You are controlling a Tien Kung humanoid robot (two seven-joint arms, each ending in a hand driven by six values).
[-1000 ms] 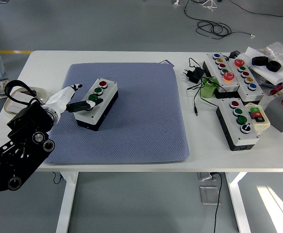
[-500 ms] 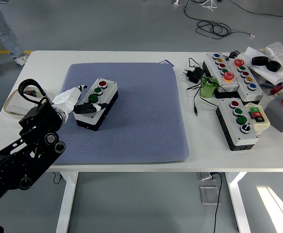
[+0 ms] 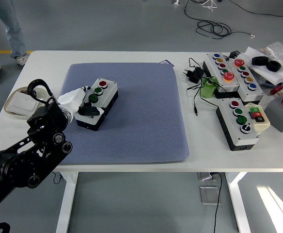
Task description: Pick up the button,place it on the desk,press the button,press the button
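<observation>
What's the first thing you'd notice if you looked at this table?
The big black robot arm coming in from the lower left, with its white left hand resting on a grey button box on the blue mat. Next, the jumble of other button boxes and cables at the table's right end.

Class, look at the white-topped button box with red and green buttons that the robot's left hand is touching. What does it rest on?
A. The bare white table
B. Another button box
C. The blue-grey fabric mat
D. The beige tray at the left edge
C: the white-topped button box sits on the blue-grey fabric mat, with the left hand at its near end.
</observation>
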